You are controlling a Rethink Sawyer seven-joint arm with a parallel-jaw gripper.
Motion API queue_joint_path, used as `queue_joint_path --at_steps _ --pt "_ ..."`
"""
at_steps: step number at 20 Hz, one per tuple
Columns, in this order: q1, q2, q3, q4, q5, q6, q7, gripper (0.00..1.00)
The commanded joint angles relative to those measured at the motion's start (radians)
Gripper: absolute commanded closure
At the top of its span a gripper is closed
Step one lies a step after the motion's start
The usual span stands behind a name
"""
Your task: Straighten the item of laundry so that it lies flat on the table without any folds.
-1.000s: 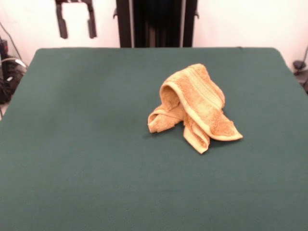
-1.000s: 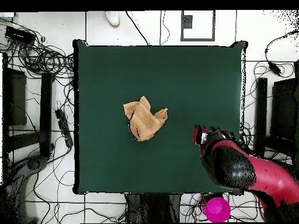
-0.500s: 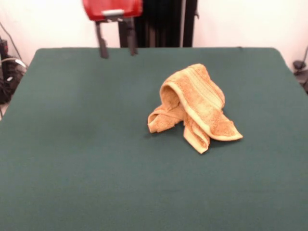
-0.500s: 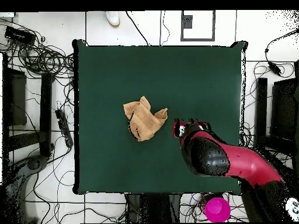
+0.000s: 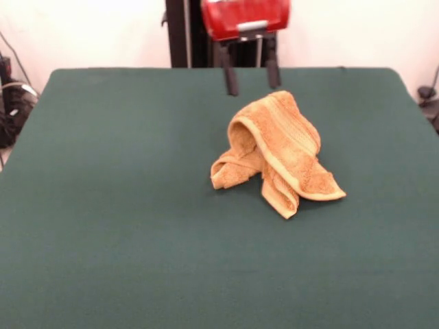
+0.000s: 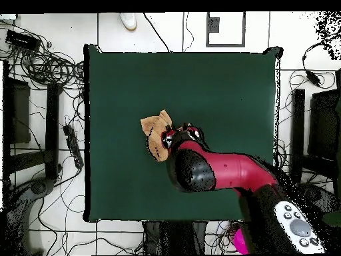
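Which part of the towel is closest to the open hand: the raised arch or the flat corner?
The raised arch of the towel; the hand hangs just above it, while the flat corner lies lower, toward the camera.

The golden-tan terry towel (image 5: pixel 276 152) is bunched into a lumpy heap near the middle of the dark green desk (image 5: pixel 116 205) — definitely not flat. One hemmed edge arches up into a loop, the striped border band runs over the top, and two folded corners splay out toward the front.
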Motion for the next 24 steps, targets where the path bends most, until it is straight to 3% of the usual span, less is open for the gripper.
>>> queue_joint_path --at_steps 1,6,9,14,21,24 --pt "0.105 0.018 -0.073 -0.073 0.033 -0.071 0.196 0.00" --pt "0.175 0.079 -0.142 -0.143 0.046 -0.086 0.194 0.00" --pt "0.248 0.189 -0.248 -0.240 0.042 -0.043 0.173 0.00" --pt "0.308 0.325 -0.323 -0.353 0.045 -0.053 0.159 0.00" --pt "0.304 0.381 -0.301 -0.393 0.045 -0.074 0.154 0.00" --pt "0.207 0.341 -0.162 -0.318 0.030 -0.069 0.132 0.00"
